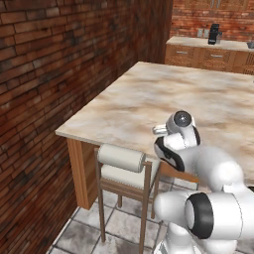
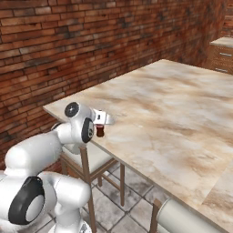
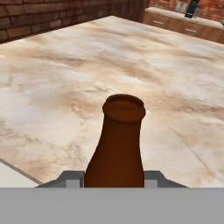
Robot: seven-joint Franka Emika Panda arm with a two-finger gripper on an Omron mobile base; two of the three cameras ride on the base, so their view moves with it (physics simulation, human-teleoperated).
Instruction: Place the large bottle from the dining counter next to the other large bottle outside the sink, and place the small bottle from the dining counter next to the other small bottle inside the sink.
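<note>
The claw (image 3: 114,181) is closed around the upper body of a brown bottle (image 3: 116,144), which stands upright between its fingertips. Bottle and claw sit over the near edge of the marble desk (image 2: 173,113), above a cushioned stool (image 1: 121,166).

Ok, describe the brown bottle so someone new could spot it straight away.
Find the long beige marble counter beside the brick wall. At its near edge, above a cushioned stool, the gripper is shut on the bottle: reddish-brown, narrow-necked, open-mouthed.
</note>
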